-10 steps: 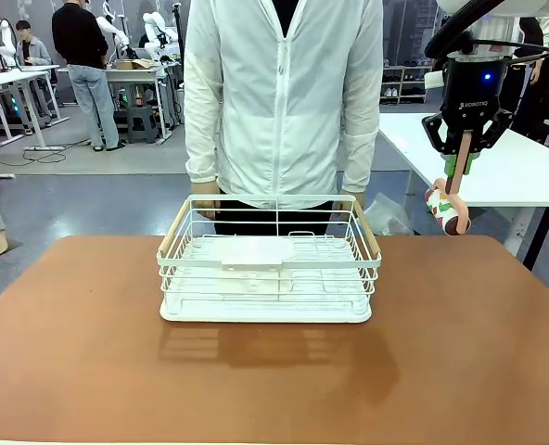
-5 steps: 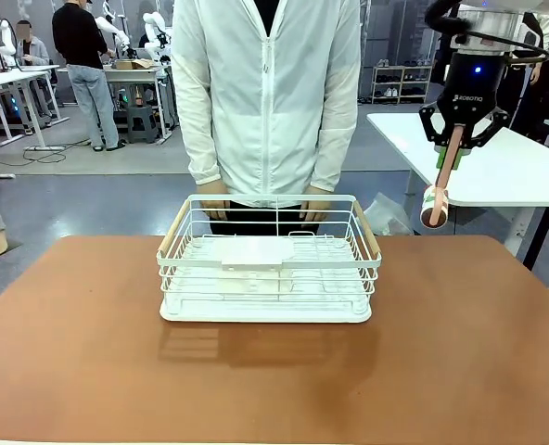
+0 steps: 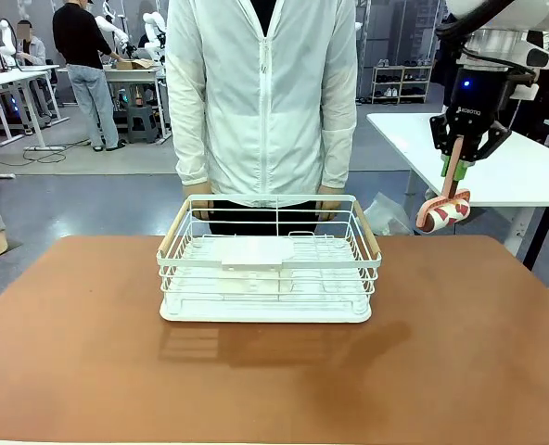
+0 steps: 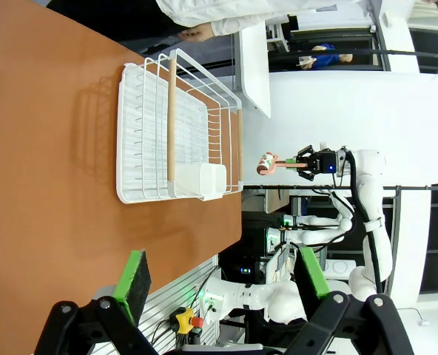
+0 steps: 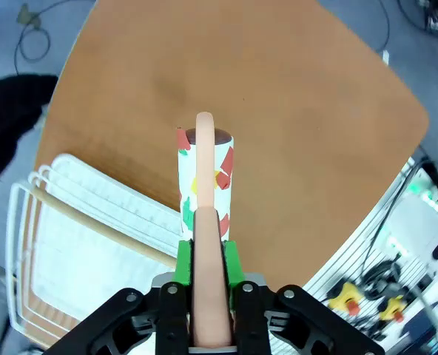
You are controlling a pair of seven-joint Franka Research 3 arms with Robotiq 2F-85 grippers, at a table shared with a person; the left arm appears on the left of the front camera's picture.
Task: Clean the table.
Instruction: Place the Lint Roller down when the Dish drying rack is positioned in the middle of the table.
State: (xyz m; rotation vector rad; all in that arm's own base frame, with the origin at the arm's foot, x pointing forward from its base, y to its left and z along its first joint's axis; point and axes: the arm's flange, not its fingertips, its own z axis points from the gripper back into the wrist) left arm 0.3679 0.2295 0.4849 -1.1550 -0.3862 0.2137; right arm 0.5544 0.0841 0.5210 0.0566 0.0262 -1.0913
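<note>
Front view: the right end effector [image 3: 457, 174] was held high over the far right corner of the table [image 3: 460, 371], its green pads pressed onto the pinkish handle of a lint roller patterned in red, green and white. The roller hung tilted below the fingers, well above the tabletop and to the right of the white wire basket [image 3: 270, 269], which sat at the middle of the table in front of a person in a white jacket. In the right wrist view the handle ran straight up between the pads [image 5: 182, 260], with the patterned roll at its far end.

The roller was judged rigid, fairly light and not fragile, with a patterned roll likely to slip or swing when held by the handle alone; a hold low on the handle, close to the body, was judged the steadiest.

Left wrist view: the left end effector [image 4: 223, 277] was spread wide and empty, above the near edge of the table.
</note>
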